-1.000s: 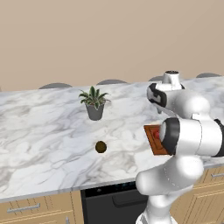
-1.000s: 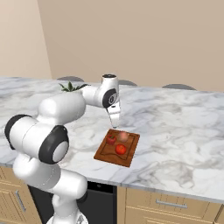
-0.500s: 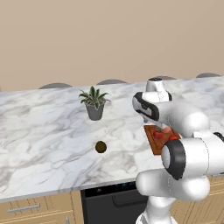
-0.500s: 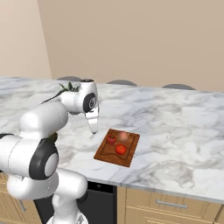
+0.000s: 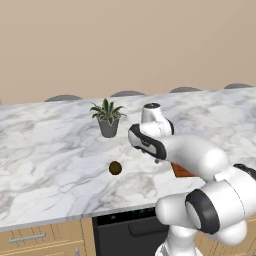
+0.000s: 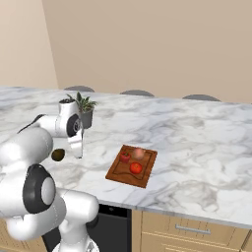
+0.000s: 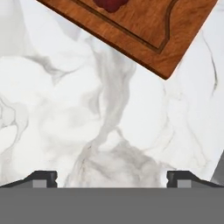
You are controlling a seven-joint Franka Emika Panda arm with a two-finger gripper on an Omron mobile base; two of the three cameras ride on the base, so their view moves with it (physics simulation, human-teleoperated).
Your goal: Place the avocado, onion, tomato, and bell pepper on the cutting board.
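Pincer spread wide, nothing grasped, held above bare tabletop between cutting board and avocado. Onion, tomato, bell pepper are seated on board; avocado lies apart, presumably targeted next.

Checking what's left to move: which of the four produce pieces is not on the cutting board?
The avocado, the dark olive-brown ball lying on the marble counter. The onion, tomato and bell pepper all sit on the cutting board.
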